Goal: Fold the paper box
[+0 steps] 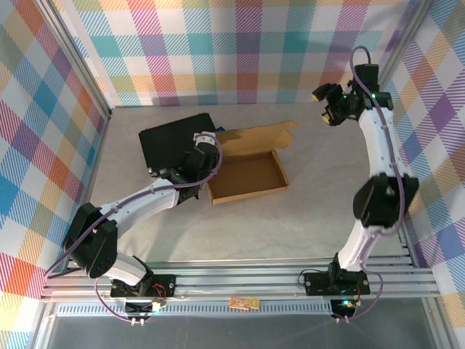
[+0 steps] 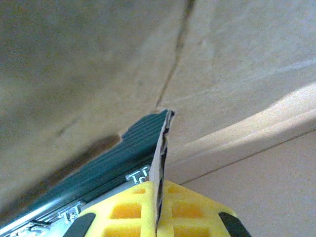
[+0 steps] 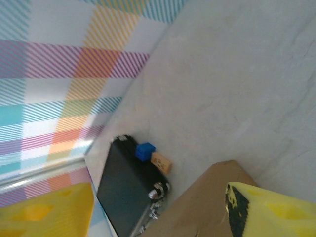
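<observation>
Cardboard, brown: paper box (image 1: 247, 171) lies mid-frame, a shallow tray, lid flap open. Left wrist view shows left gripper (image 2: 158, 202) pinching its edge; right gripper (image 1: 328, 105) gapes, upper right.

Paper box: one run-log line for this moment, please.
paper box: tray formed, lid open | left end effector: shut on a box edge | right end effector: open, empty, clear of box | black case: left of box

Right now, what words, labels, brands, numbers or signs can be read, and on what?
None readable.
The paper box is plain brown.
The black case shows no lettering.
The small orange tag on the front rail is too small to read.
</observation>
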Robot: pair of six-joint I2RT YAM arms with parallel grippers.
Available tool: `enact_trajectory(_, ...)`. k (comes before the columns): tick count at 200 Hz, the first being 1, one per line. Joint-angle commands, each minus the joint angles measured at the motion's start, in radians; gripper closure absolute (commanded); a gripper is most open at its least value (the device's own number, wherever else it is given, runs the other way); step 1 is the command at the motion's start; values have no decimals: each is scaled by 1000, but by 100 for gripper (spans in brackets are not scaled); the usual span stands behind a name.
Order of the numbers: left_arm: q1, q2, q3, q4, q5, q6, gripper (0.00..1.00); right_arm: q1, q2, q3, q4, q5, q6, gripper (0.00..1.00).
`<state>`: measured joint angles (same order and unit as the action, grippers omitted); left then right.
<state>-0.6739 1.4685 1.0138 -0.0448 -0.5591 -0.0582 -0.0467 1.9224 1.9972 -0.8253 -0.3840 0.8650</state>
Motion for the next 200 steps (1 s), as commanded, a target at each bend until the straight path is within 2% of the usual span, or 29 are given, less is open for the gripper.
enact_trajectory(1,-18,-47,-20,59,-3,10,100,15,125,75,-188,-218,27,32)
enact_trajectory(21,-19,-50,-26,61,-3,7,100,34,155,47,-129,-266,62,33)
enact_trajectory(46,-18,-47,-28,60,-1,1,100,60,177,33,-152,-297,69,33)
enact_trajectory(120,-19,-9,-1,74,13,1,100,84,60,-227,-38,-360,143,34)
enact_trajectory(200,-19,0,4,91,28,-2,100,112,71,-272,65,-415,237,37)
